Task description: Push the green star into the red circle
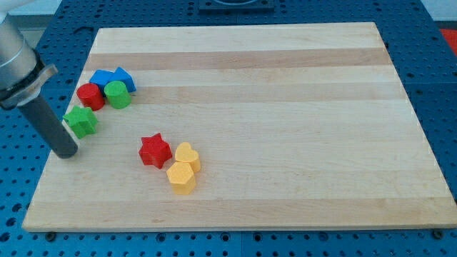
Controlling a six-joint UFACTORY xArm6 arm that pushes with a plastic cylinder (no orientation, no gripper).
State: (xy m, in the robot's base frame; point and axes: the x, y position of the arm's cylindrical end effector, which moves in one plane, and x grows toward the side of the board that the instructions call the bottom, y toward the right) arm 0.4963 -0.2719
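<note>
The green star (82,121) lies near the board's left edge. The red circle (91,96) sits just above it to the right, a small gap between them. My tip (66,152) rests on the board just below and left of the green star, close to it; I cannot tell if it touches. A green circle (118,94) touches the red circle's right side.
A blue block (106,77) and a second blue block (123,78) sit above the circles. A red star (154,150), a yellow heart (188,156) and a yellow block (181,177) cluster lower middle. The wooden board (285,107) ends just left of my tip.
</note>
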